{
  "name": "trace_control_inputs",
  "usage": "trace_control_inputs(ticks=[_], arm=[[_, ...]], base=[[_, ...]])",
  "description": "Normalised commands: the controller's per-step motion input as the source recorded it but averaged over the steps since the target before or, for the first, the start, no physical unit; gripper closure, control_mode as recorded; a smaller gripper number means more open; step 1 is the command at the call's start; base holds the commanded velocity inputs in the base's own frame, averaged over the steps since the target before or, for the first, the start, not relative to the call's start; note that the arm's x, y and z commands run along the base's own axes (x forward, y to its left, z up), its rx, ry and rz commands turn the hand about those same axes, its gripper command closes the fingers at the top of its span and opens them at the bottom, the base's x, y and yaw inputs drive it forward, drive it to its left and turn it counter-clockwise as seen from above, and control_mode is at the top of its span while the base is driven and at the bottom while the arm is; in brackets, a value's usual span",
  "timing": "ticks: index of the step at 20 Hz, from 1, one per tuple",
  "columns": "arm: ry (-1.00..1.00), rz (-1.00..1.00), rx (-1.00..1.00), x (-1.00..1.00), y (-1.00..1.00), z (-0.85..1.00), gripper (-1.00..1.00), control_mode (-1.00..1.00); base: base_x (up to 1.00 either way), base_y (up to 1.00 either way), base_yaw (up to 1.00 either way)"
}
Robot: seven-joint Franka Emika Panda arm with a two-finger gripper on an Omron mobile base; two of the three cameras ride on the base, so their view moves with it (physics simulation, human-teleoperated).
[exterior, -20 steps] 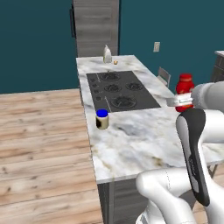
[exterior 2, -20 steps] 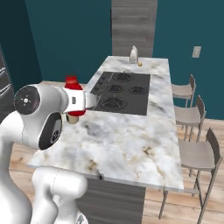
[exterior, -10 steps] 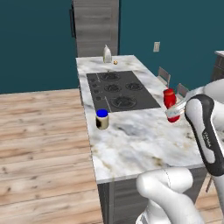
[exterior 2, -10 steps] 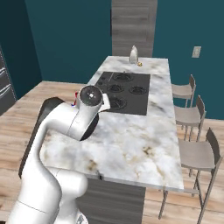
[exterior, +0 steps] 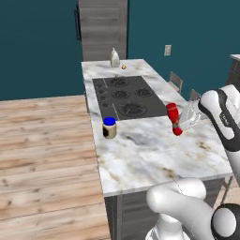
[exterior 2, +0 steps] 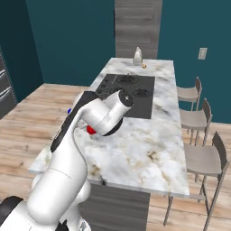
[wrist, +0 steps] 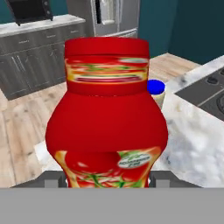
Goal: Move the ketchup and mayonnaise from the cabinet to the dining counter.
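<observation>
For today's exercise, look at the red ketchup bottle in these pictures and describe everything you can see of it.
The ketchup is an all-red, plastic-looking squeeze bottle with a narrowed waist, a broad red cap and a tomato label. The end effector grips it, tilted, just above the marble dining counter in front of the black cooktop. Whether its base touches the marble is unclear. The mayonnaise, blue-lidded, stands apart from it near the counter's left edge.

Arm bent over the table, hiding most of the ketchup; cooktop beyond, stools right.
</observation>
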Motion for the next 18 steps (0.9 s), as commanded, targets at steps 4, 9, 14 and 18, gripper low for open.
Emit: trace_control_inputs(ticks=[4, 9, 14, 18], arm=[[0.12, 0.05, 0.14, 0.26, -0.10, -0.09, 1.00, -1.00], [0.12, 0.00, 0.08, 0.14, -0.02, -0.08, 1.00, -1.00], [0.00, 0.00, 0.16, 0.17, 0.00, -0.39, 1.00, -1.00], [0.00, 0.00, 0.20, 0.08, 0.00, -0.46, 1.00, -1.00]], base=[[0.00, 0.00, 0.00], [0.00, 0.00, 0.00], [0.00, 0.00, 0.00], [0.00, 0.00, 0.00]])
